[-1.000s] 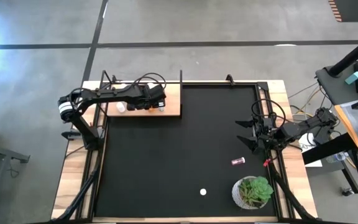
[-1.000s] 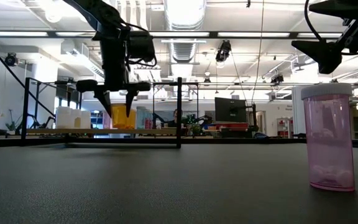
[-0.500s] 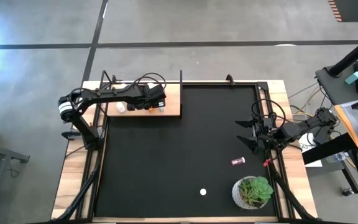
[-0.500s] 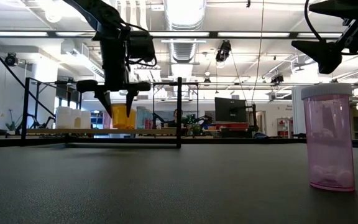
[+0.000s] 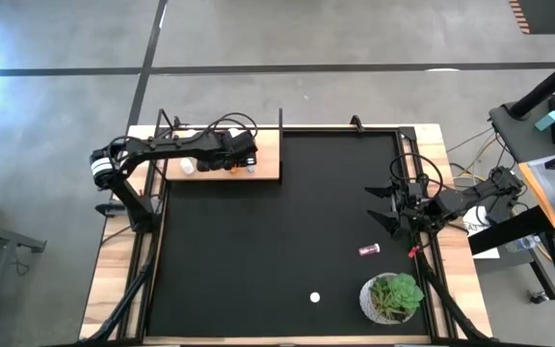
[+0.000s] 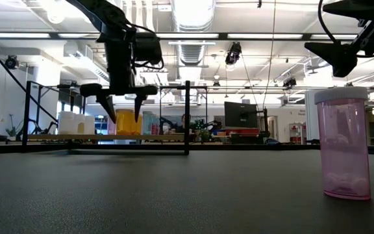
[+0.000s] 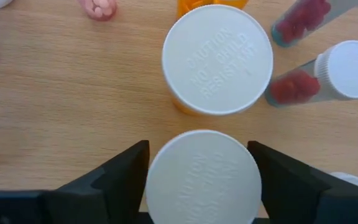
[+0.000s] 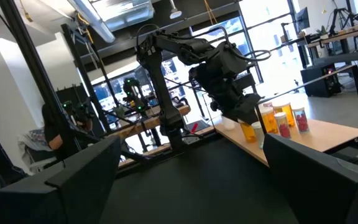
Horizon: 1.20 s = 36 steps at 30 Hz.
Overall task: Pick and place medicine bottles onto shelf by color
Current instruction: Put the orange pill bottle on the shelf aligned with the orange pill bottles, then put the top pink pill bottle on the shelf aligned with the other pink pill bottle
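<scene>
Our left gripper (image 6: 123,116) hangs over the shelf (image 5: 268,159), its fingers spread to either side of an orange bottle (image 6: 126,122) and no longer pinching it; in the left wrist view the white cap (image 7: 202,178) sits between the parted fingers with a small gap each side, and the bottle stands on the wood. A second orange bottle (image 7: 217,59) stands just beyond it on the shelf, with two red bottles (image 7: 325,73) beside that. To finish well, we judge that we should rise straight up from the shelf, so neither finger clips the cap or tips the neighbours. Our right gripper (image 5: 385,208) waits well away from the shelf, fingers open and empty, near a pink bottle (image 5: 369,250) lying on the mat (image 5: 258,251).
</scene>
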{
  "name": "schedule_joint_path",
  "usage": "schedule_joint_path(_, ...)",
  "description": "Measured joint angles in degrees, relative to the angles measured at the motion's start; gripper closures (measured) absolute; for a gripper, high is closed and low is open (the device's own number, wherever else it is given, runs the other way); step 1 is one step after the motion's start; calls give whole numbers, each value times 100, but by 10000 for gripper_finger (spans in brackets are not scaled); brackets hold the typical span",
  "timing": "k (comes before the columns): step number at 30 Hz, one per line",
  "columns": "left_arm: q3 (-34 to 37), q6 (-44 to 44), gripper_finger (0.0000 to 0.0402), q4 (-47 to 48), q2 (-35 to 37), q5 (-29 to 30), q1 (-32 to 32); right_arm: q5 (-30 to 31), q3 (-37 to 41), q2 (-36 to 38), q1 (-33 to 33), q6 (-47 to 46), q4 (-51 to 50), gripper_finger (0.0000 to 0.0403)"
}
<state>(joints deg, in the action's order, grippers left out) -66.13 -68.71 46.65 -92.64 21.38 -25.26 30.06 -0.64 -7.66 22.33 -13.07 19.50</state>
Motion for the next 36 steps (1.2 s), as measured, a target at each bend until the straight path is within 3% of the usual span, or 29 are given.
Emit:
schedule_joint_path(8,-198,7,117,100,148,-14,0,0,0,0,2,0,1,19)
schedule_joint_path(19,-258,52,115,188,688,-165,79,0,0,2,2,1,-1,19)
schedule_joint_path(36,-217,148,115,-106,2387,-918,350,-2,0,2,2,-1,1,19)
